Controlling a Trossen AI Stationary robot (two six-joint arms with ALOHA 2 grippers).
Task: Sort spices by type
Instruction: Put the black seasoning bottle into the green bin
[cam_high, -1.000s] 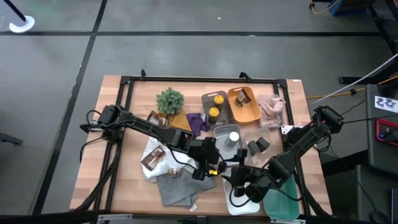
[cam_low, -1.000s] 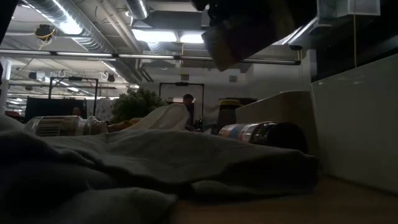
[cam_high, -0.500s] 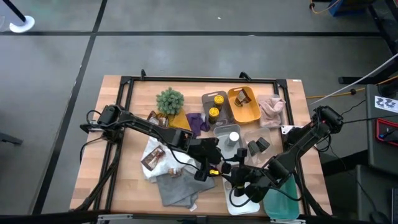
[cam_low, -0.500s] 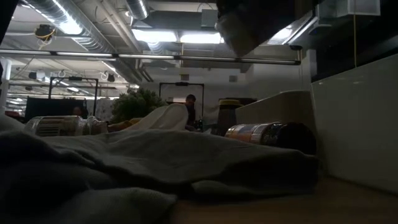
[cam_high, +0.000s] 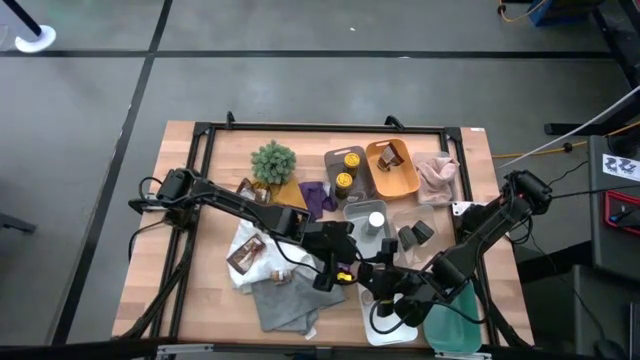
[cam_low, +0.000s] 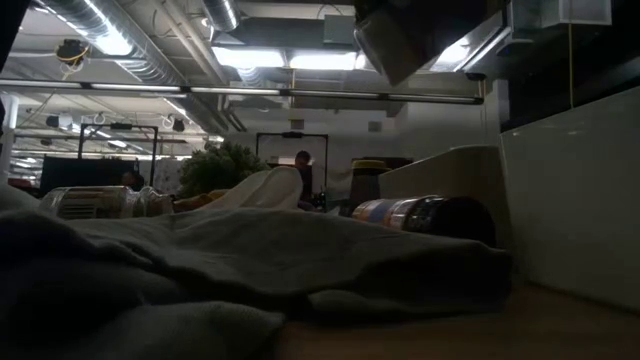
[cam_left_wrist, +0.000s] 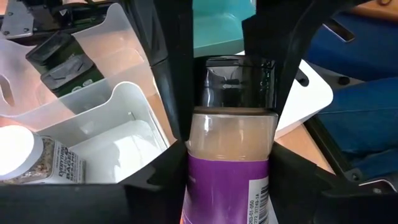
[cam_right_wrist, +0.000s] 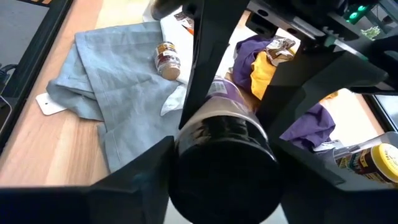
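Now both grippers meet on one purple-label bottle (cam_left_wrist: 230, 180) above the table's front half.
L gripper (cam_left_wrist: 231, 134) has its fingers clamped on the bottle's sides, w/ the black cap pointing away from its wrist cam; the bottle is off the table, high above the gap between the grey cloth and the white tray (cam_high: 385, 322). R gripper (cam_right_wrist: 222, 152) sits round the black cap end, fingers on either side; can't tell if they're touching it or still a bit apart. Other spices: two yellow-topped tins (cam_high: 346, 170) in the grey tray at the back, a brown packet (cam_high: 392, 156) in the mustard tray, a white-capped jar (cam_high: 375, 224) in the light grey tray, a small red-label bottle (cam_right_wrist: 166, 60) lying on the grey cloth (cam_high: 285, 300).
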